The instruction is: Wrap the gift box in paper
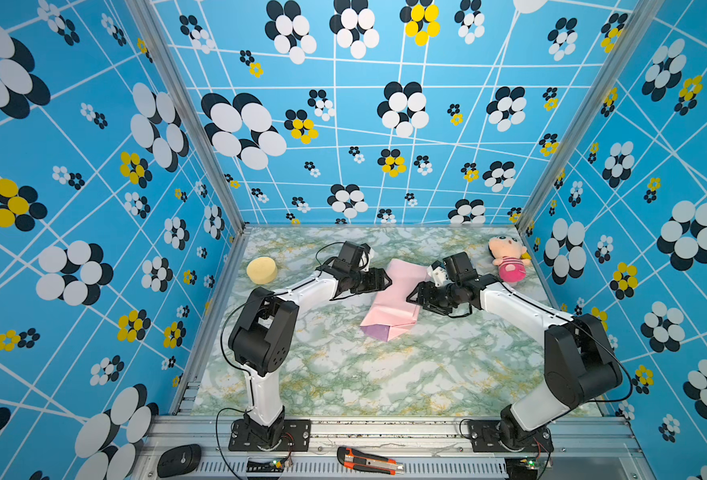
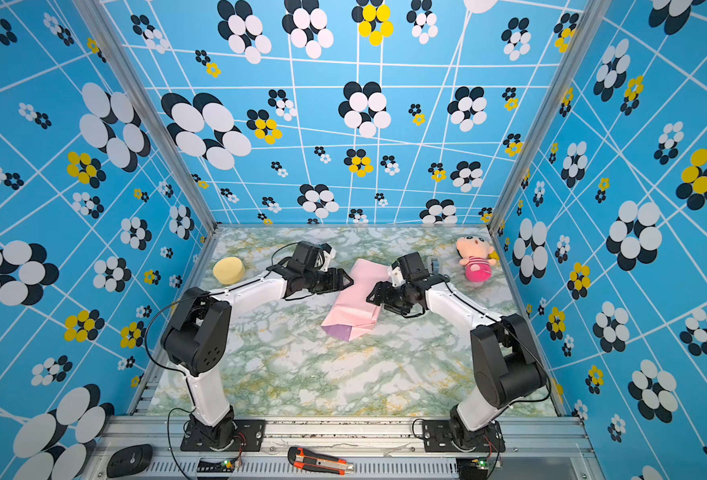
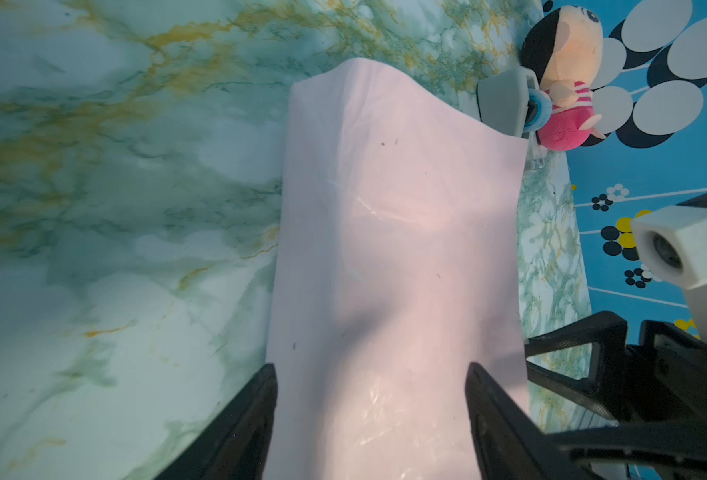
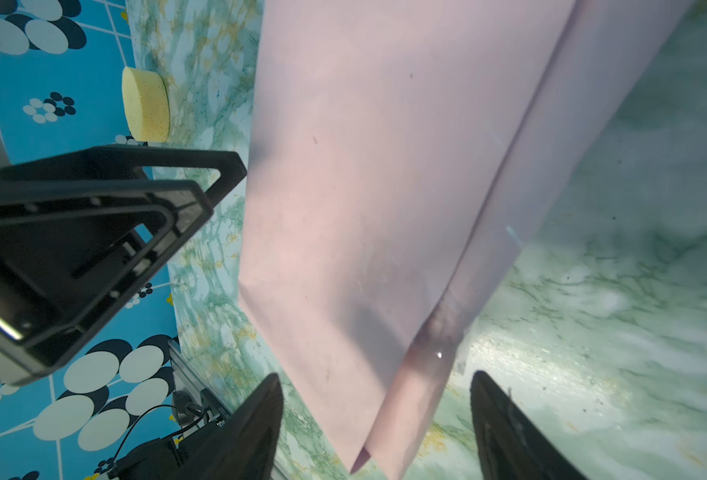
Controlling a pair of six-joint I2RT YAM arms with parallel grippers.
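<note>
Blue walls printed with black, white and yellow flowers box in a green-veined marble counter (image 1: 343, 374). In both top views the thin sheet of paper (image 1: 393, 299), pale pink outward with a lilac flap showing at its lower end, lies folded into a long packet near the centre of the frame. The gift box I cannot see; I take it to be inside that packet. The left arm's black pincer (image 1: 388, 282) stands spread at the packet's left edge and the right arm's black pincer (image 1: 411, 297) stands spread at its right edge, neither pinching anything. The job now, I'd judge, is closing the ends. One pincer ought to press the packet flat while the other takes only the loose paper and creases it low against the counter, since a sheet this thin may spring open or tear if dragged. The grey tape dispenser (image 2: 435, 264) stands by the pink plush doll (image 2: 476, 259) at the counter's upper right.
</note>
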